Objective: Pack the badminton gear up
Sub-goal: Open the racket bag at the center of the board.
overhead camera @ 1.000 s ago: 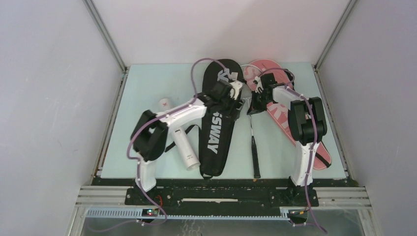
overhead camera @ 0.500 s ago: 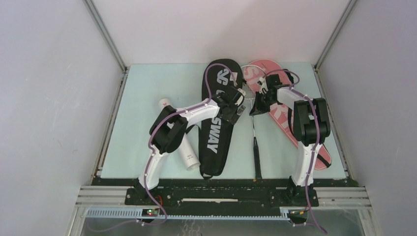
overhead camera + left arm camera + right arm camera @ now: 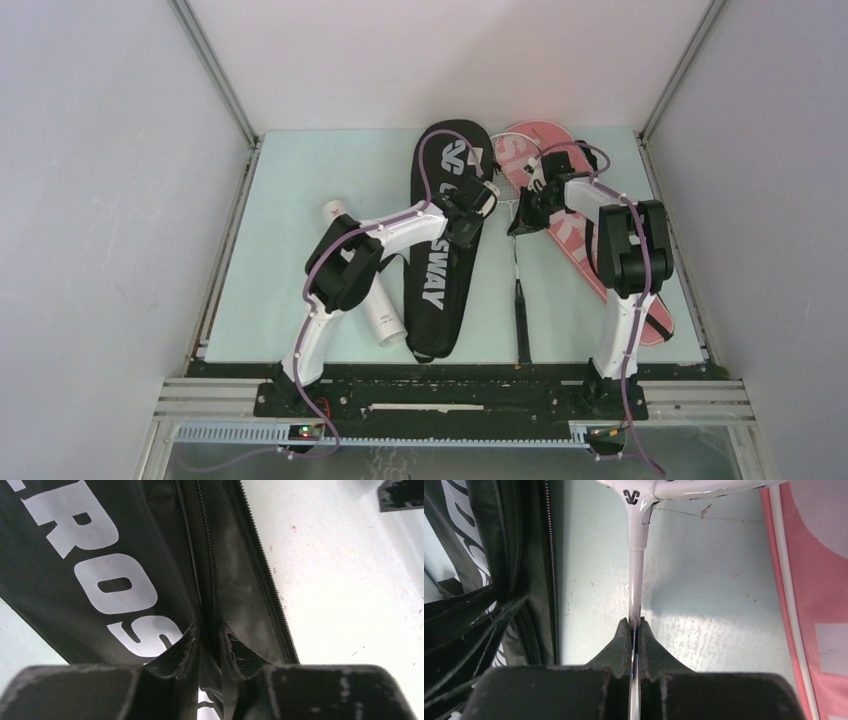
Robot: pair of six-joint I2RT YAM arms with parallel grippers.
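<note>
Step in hand, as judged: getting the white racket into the black cover. Black cover (image 3: 440,270) lies lengthwise mid-table, pink cover (image 3: 655,322) to its right, racket (image 3: 518,275) flat between them, handle toward the bases. Left arm reaches forward over the black cover; left gripper (image 3: 209,632) pinches its zipper edge. Right arm folded, elbow high; right gripper (image 3: 636,625) clamped on the racket shaft. Next likely: lift the flap, steer the head in.
</note>
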